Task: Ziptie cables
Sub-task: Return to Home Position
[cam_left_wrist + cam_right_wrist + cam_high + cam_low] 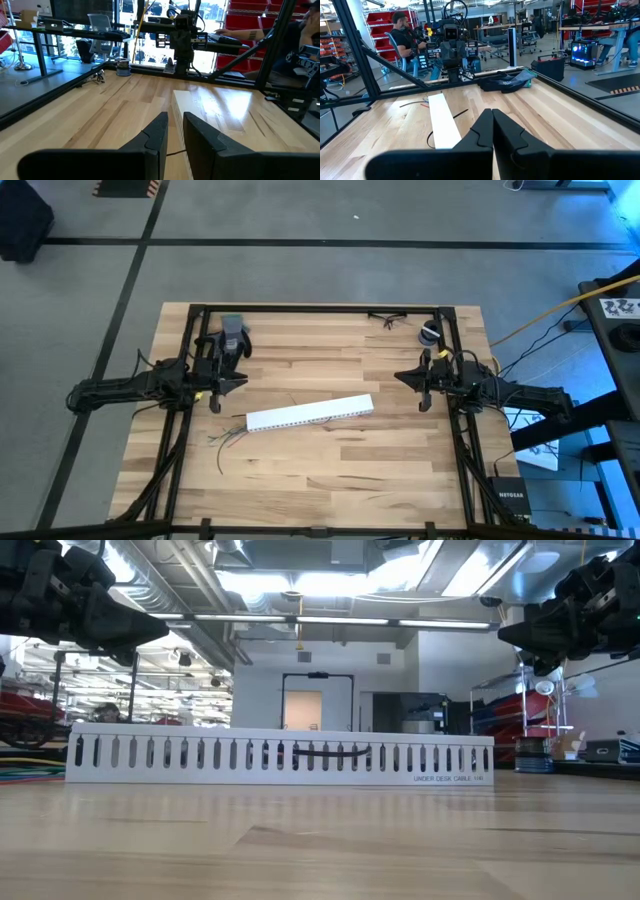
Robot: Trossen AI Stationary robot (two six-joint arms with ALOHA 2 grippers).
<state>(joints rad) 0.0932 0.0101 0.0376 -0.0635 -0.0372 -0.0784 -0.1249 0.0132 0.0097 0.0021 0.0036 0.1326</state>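
Observation:
The cables (229,437) are a loose bunch of thin wires lying on the table by the near side of the white channel's left end; the right wrist view shows them far off (413,104). One thin black ziptie (461,113) sticks out on both the near and far sides of the channel and shows in front of its slots (330,752). My left gripper (216,386) hovers above the table left of the channel, open by a narrow gap (174,131). My right gripper (420,377) hovers right of the channel, shut (492,125). Neither touches anything.
The white slotted channel (310,413) lies slanted across the table's middle. A grey glove (233,336) sits near the far left corner, with a tape roll (430,333) and glasses (388,320) far right. A black frame (320,308) rims the table. People sit beyond it.

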